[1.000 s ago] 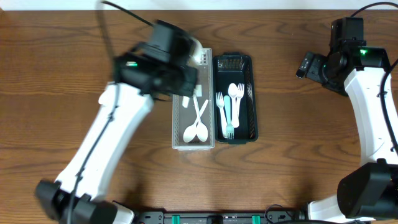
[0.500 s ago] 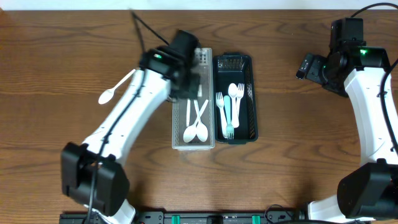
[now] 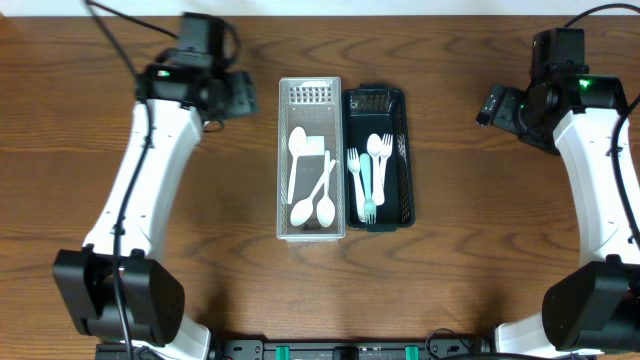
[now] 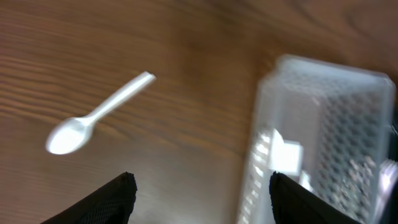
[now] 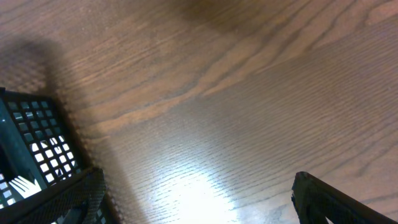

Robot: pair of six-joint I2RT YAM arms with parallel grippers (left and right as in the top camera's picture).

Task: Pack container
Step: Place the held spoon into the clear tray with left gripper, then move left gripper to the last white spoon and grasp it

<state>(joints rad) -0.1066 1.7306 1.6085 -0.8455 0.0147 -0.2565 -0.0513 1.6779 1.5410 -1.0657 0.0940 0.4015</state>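
Three spoons (image 3: 297,143) now lie in the white tray (image 3: 281,160) — one more than before. Left gripper (image 4: 200,198), released and empty, has withdrawn above a fourth spoon (image 4: 93,115) on the table (image 4: 186,37); right gripper (image 5: 199,202) stands open.

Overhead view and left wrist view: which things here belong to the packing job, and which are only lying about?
Belong to the job:
- clear basket holding white spoons
- dark basket holding forks
- loose white spoon on the table, beside the clear basket

Only lying about:
- no stray item that I can see; the rest is the wooden table and the black rail at its near edge
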